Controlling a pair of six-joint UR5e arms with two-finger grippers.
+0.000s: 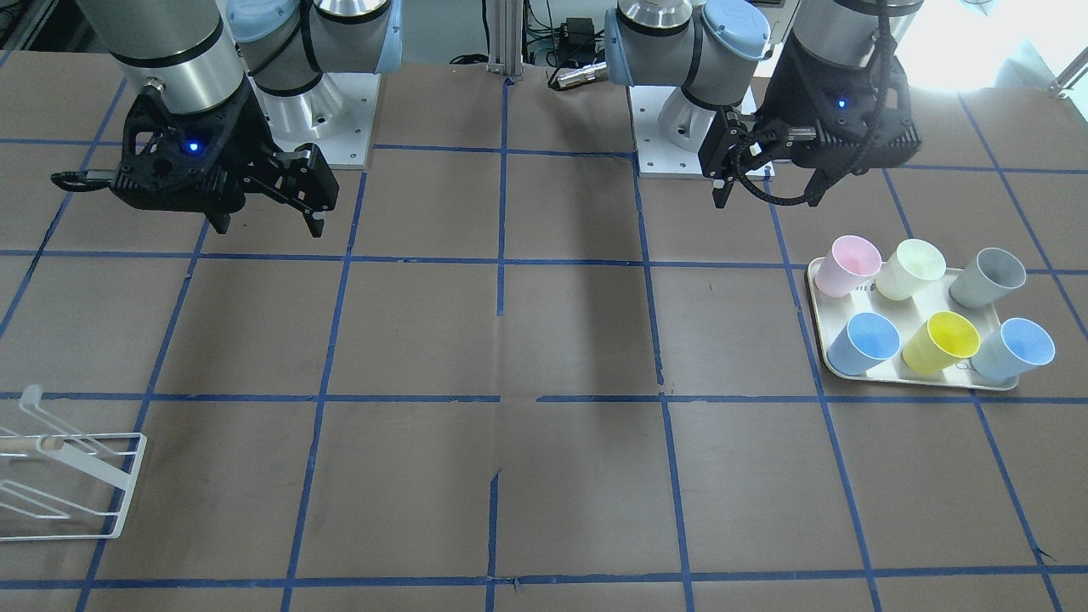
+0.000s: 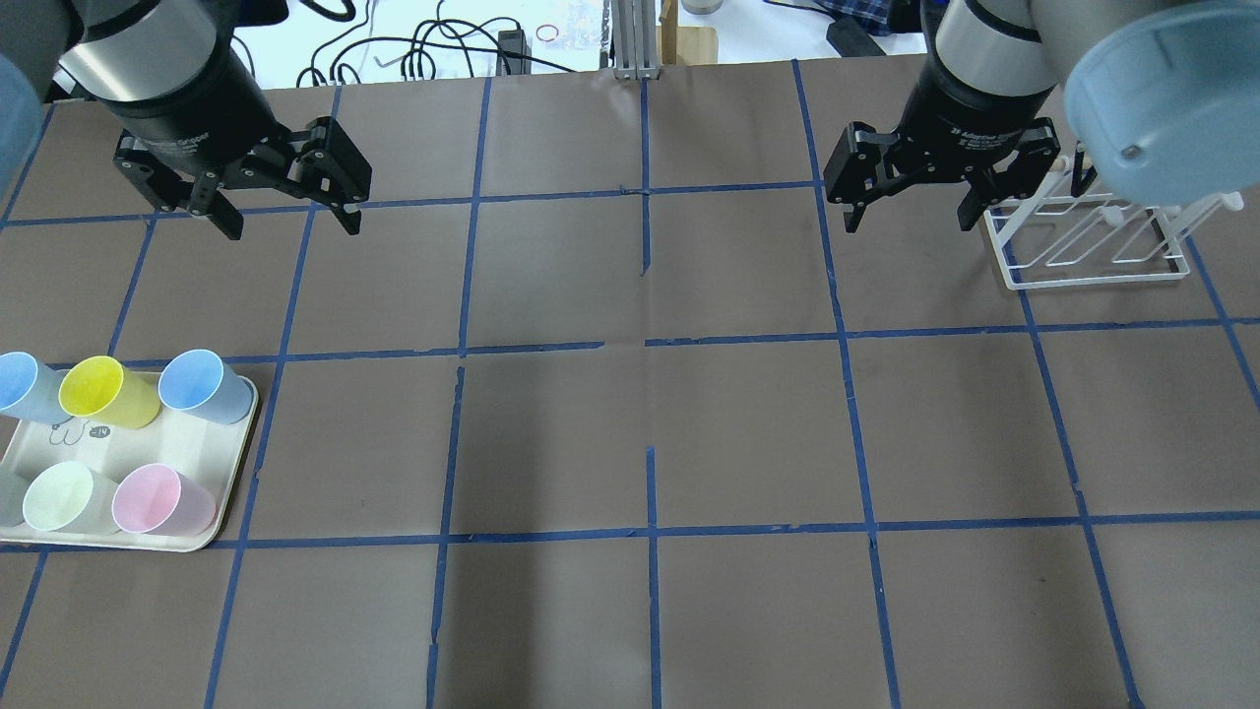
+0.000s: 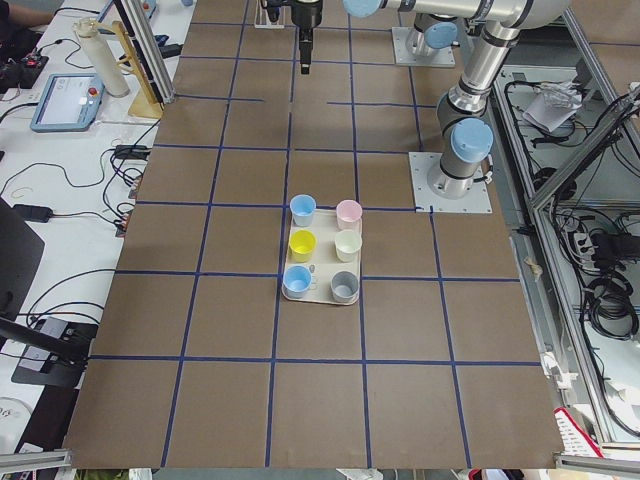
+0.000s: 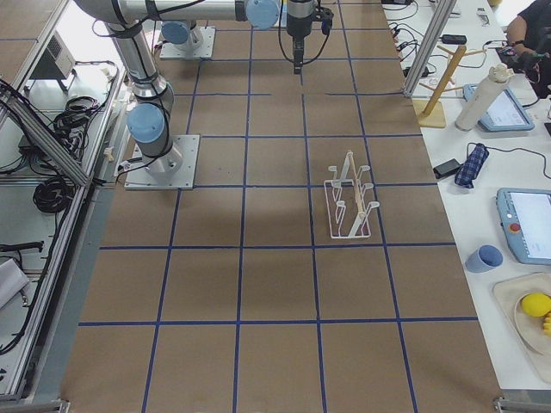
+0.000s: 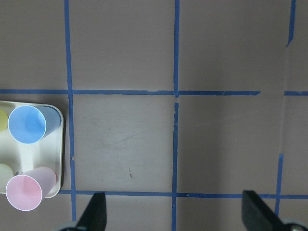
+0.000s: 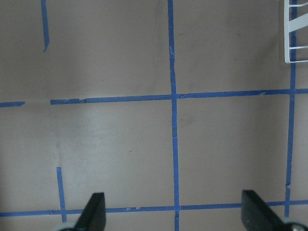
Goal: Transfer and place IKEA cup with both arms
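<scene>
The IKEA cup stood upright at the inner corner of the tray on the table, well apart from my left tool, which hung above the table, pointing down, fingers apart. My right tool hung likewise spread, near the white rack.

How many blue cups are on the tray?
2. Both stand on the tray, in the row farther from the robot: one blue cup toward the table's centre, the other blue cup at the outer end, yellow cup between. None hidden.
</scene>
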